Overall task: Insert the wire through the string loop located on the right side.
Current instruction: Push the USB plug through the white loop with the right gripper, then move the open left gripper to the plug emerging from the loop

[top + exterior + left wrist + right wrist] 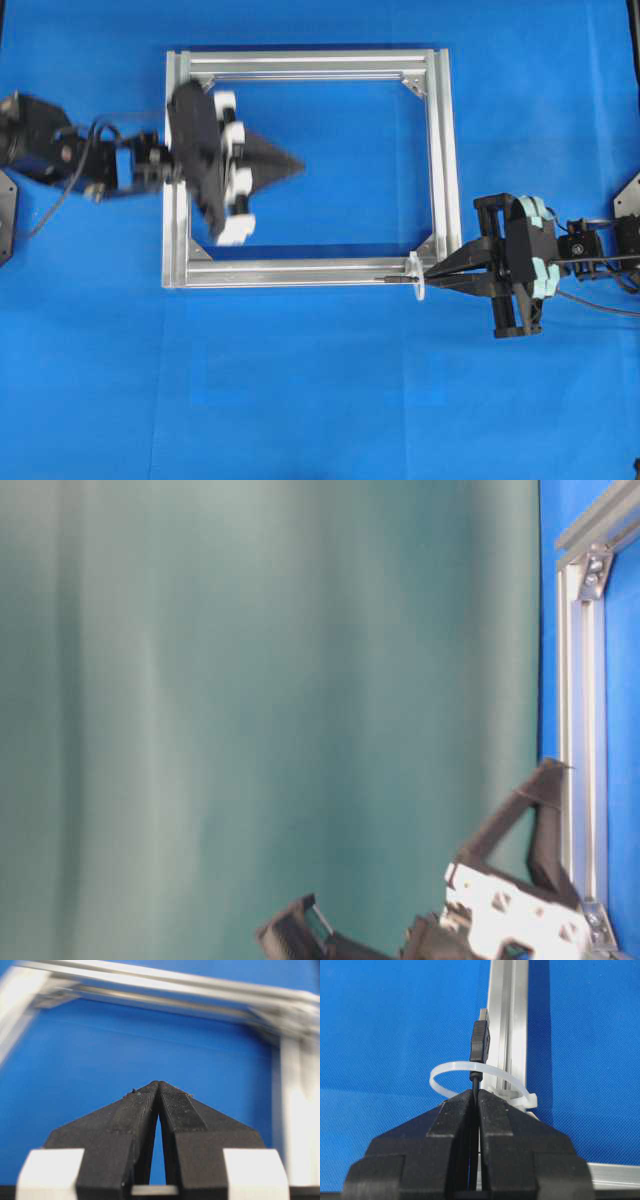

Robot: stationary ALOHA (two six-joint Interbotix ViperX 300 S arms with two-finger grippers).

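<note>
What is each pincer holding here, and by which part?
The right pincer grips the wire by its thin cable just behind the plug, which has passed through the string loop. The left pincer is shut on nothing.

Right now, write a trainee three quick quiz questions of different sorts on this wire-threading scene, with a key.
1. True or false: the left pincer holds the thin black wire with the slim metal plug.
2. Which has the plug passed through? A. a triangular corner bracket B. the whitish translucent string loop C. nothing yet
3. Fill in: the right pincer is shut on the ____.

Key: 1 false, it is shut and empty above the square aluminium frame; 2 B; 3 wire.
</note>
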